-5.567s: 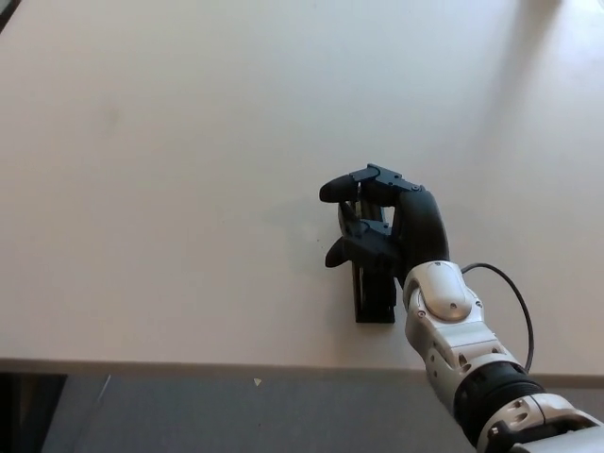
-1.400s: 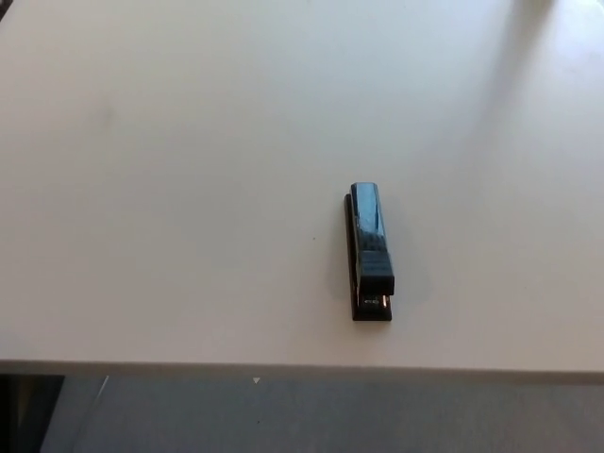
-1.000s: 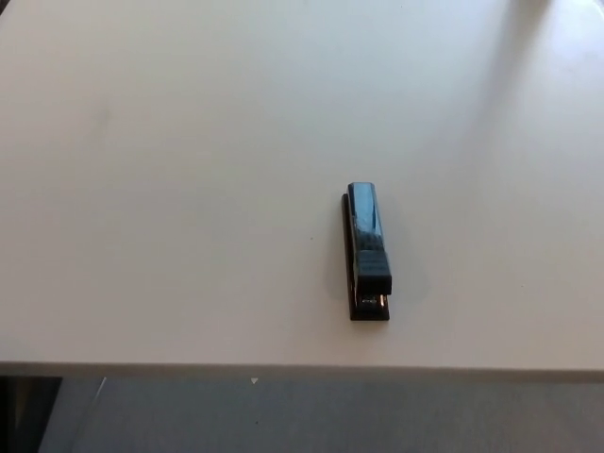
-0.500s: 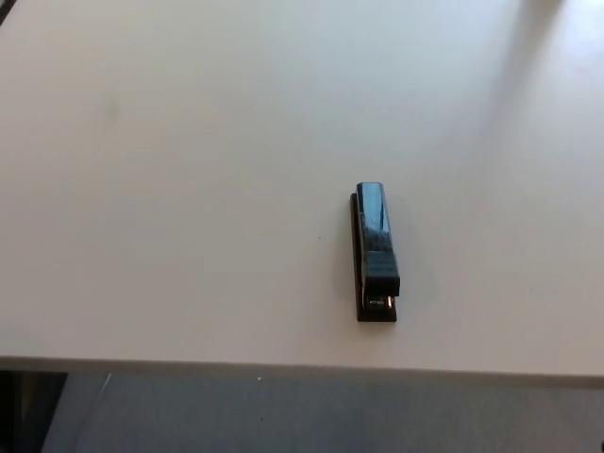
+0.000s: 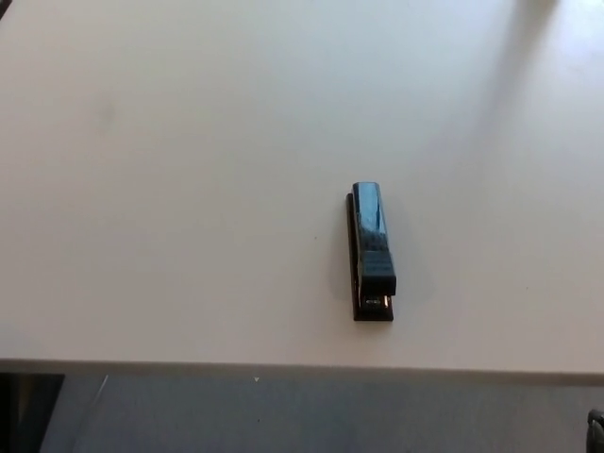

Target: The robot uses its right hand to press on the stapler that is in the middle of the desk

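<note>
So we can't spot either of our hands anywhere in the head view right now, left or right, which means we honestly can't say whether the right one is released, clenched or holding something. Only a tiny dark bit peeks in at the bottom right corner (too small for us to tell what it is).

Moving out from there, the stapler [image 5: 371, 251] is lying flat on the desk [image 5: 189, 189], a little right of the middle and close to the near edge. It's black and glossy, running lengthwise away from us, with its top arm sitting down on the base. Nothing is touching it. Below the desk edge we see grey floor [image 5: 302, 415].
</note>
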